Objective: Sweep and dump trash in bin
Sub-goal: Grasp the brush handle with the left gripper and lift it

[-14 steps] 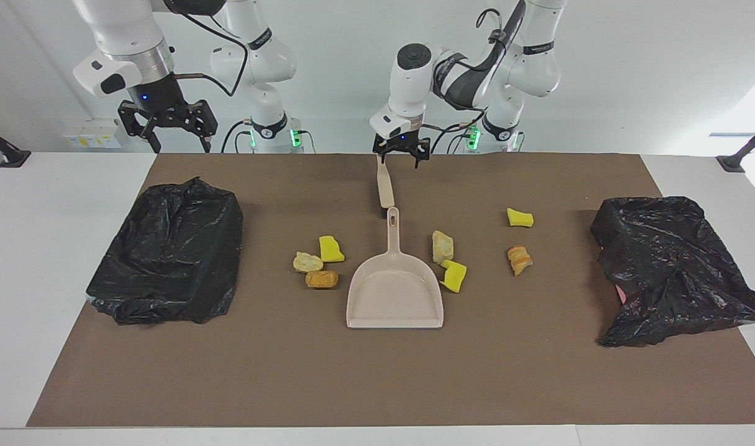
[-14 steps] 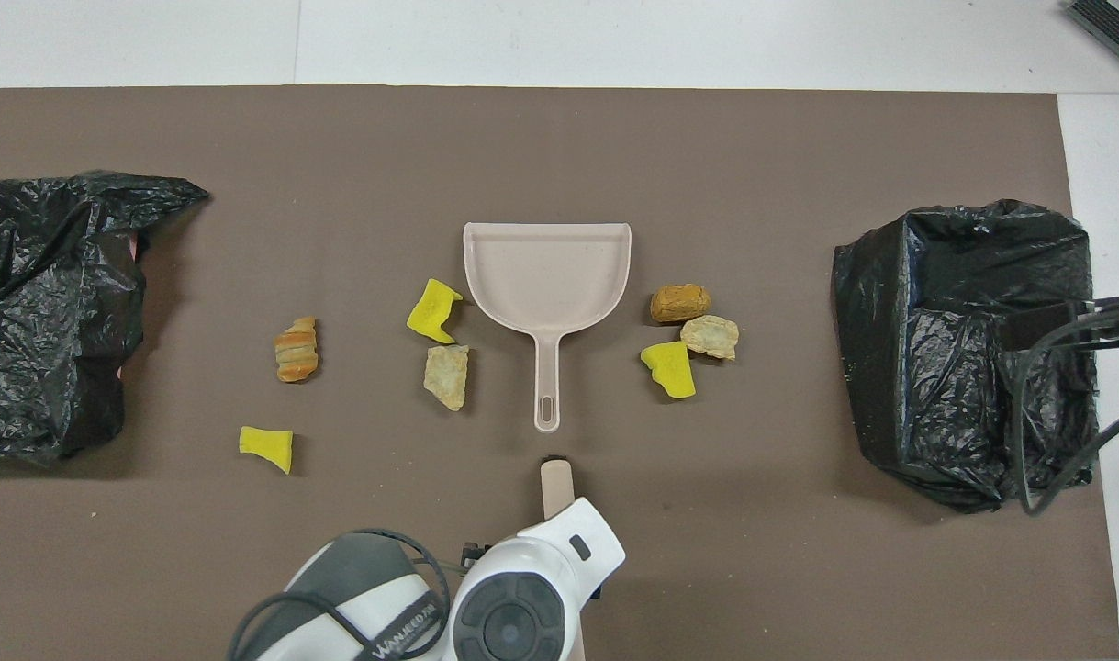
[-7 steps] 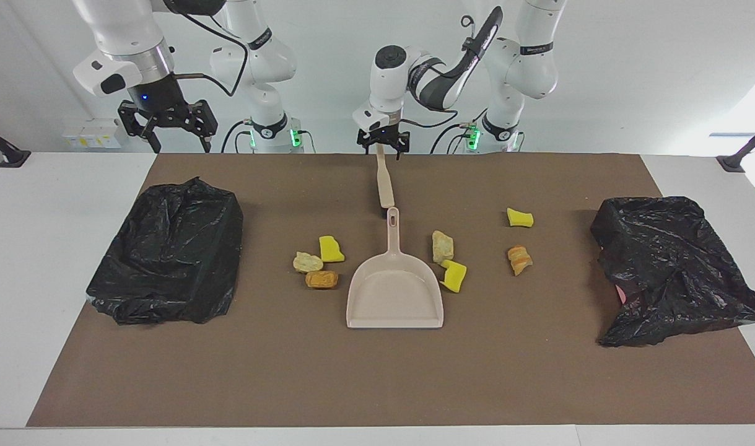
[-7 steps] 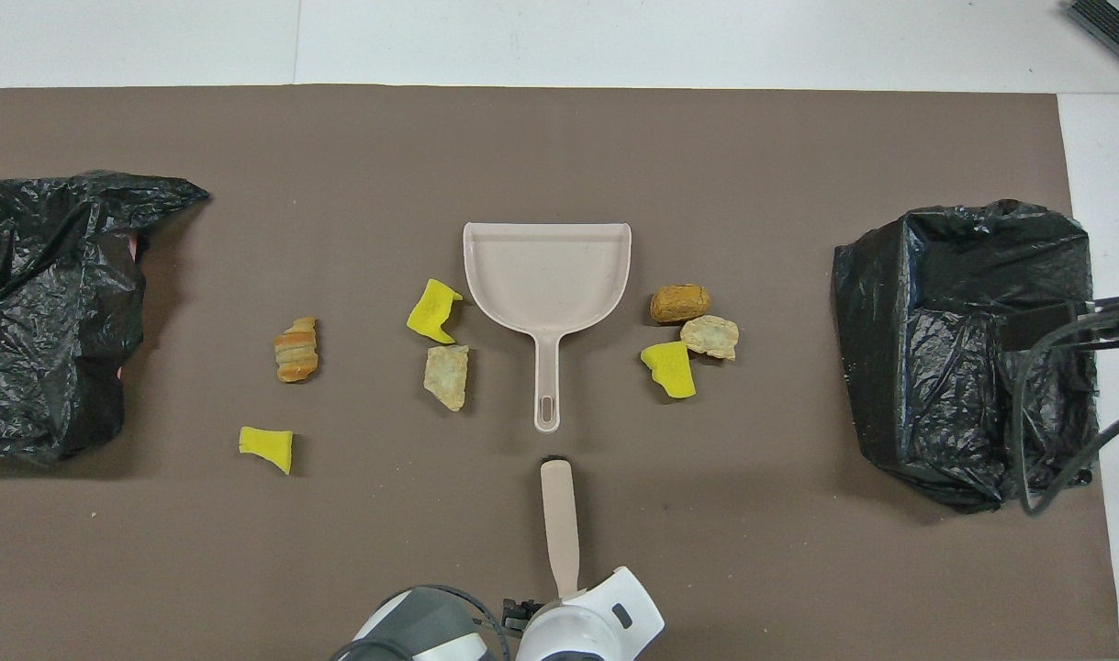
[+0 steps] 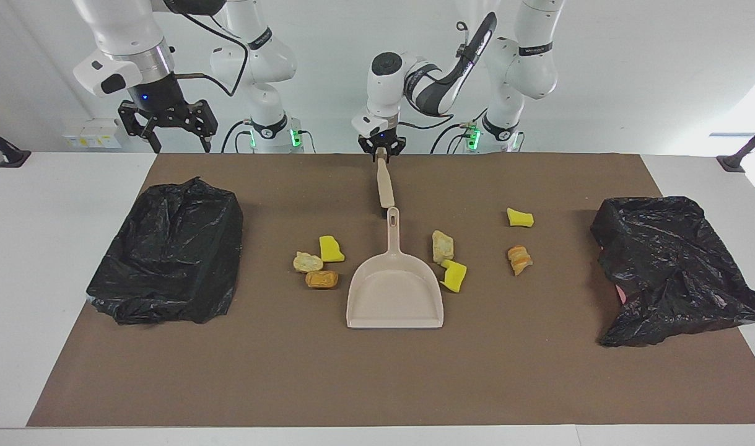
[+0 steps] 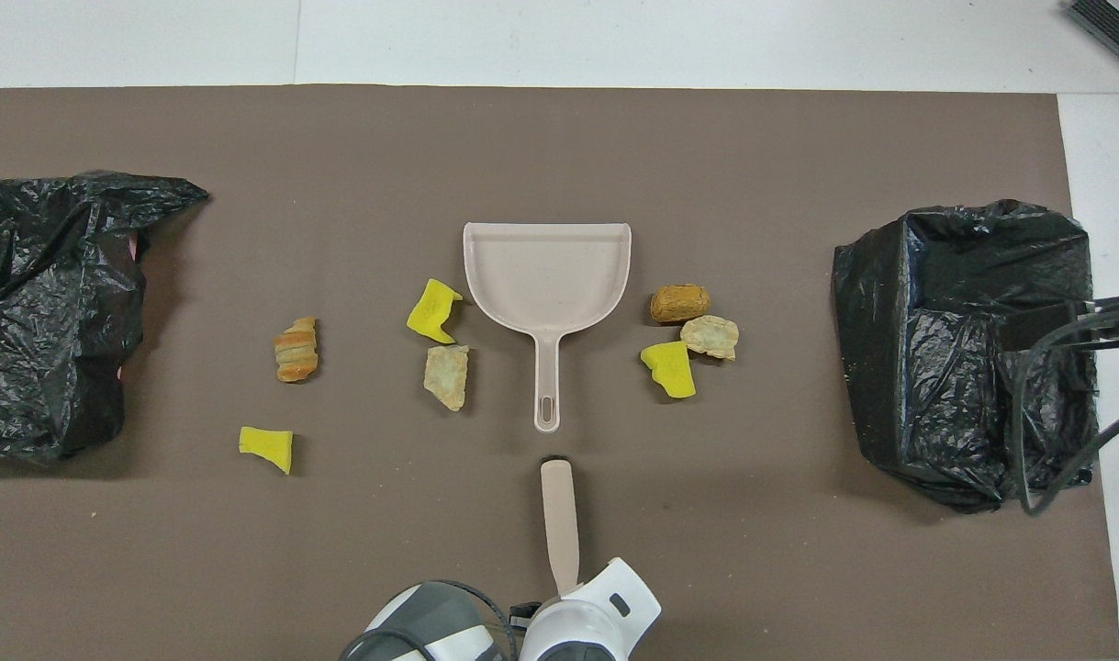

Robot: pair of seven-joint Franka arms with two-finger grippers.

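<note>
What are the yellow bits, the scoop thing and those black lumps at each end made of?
The yellow pieces look like matte foam sponge, with rough cut edges. The dustpan seems to be smooth beige moulded plastic: thin rim, one piece with its handle. The black bin liners look like thin glossy plastic film, crinkled and shiny.

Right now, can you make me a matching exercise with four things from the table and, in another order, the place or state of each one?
Things:
1. dustpan
2. brush
3. right gripper
4. croissant-like scrap

Places or states:
A. up in the air, open, over the table's edge by the black-lined bin
B. handle end between the left gripper fingers
C. lies alone near a yellow sponge chunk
D. flat on the mat, with nothing in it

Pairs: 1-D, 2-B, 3-A, 4-C
</note>
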